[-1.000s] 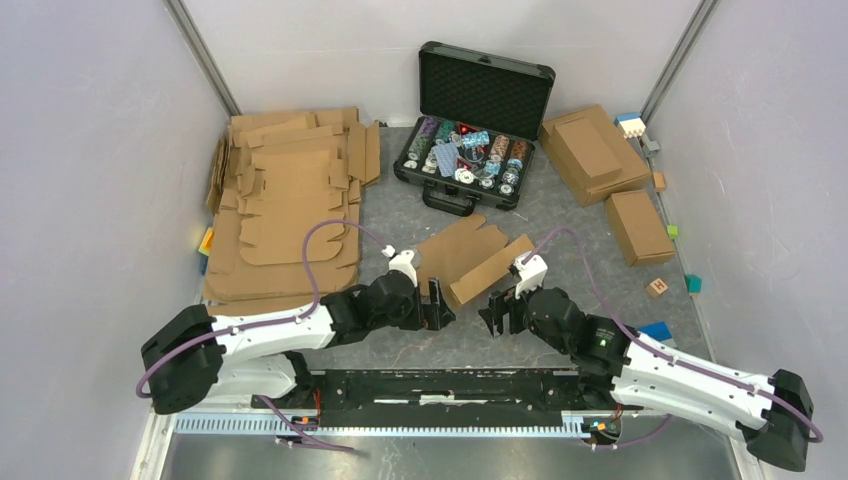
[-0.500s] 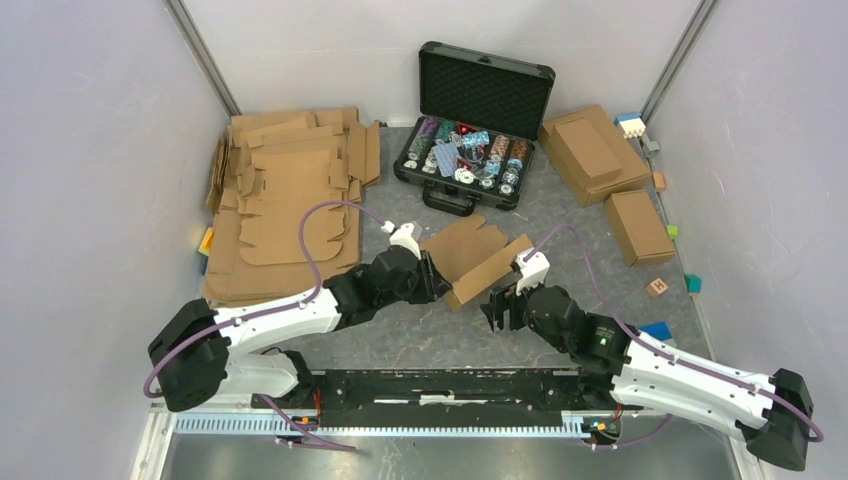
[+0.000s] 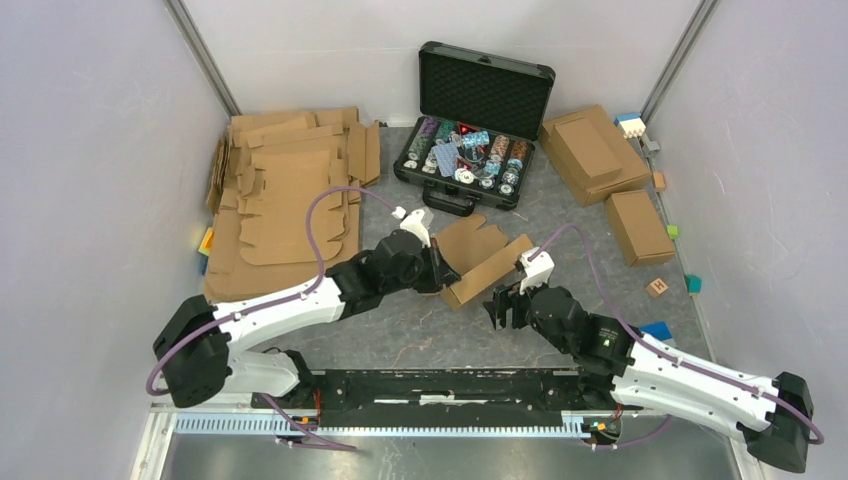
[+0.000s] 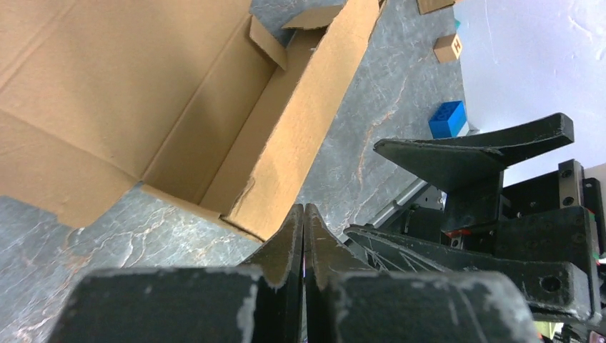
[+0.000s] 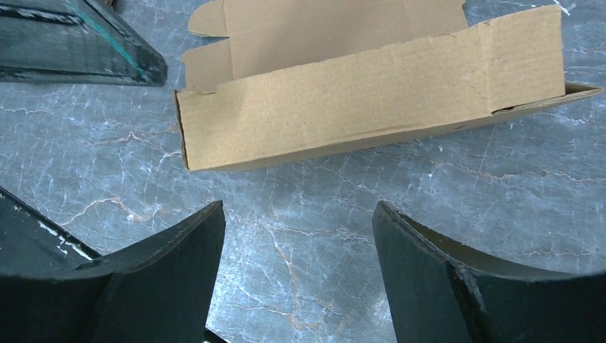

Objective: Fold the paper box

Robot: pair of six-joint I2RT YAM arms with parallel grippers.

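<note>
Grey marbled table top is seen nearest, with both arms reached out over it from the near edge. The black two-finger right gripper is held wide open with nothing between the jaws; it is hung low over bare table, just beside the long raised wall of the box and apart from it. The black two-finger left gripper is closed completely, fingers pressed flat together, and nothing is gripped; its tip is placed at the near left corner of the box, and whether it touches cannot be told. The plain brown cardboard paper box, part-folded, is laid on the middle of the table between the two grippers, set at a diagonal. One long wall and a short end flap are stood up, while the rest of the blank, with rounded flaps, is spread flat behind. A small wooden cube and a blue block are seen well apart to the right. Further back, an open black hard case with foam lid is filled with coloured chips. A pile of flat overlapping brown cardboard blanks is spread at far left. Two closed brown cardboard boxes, large and small, are set at far right.
</note>
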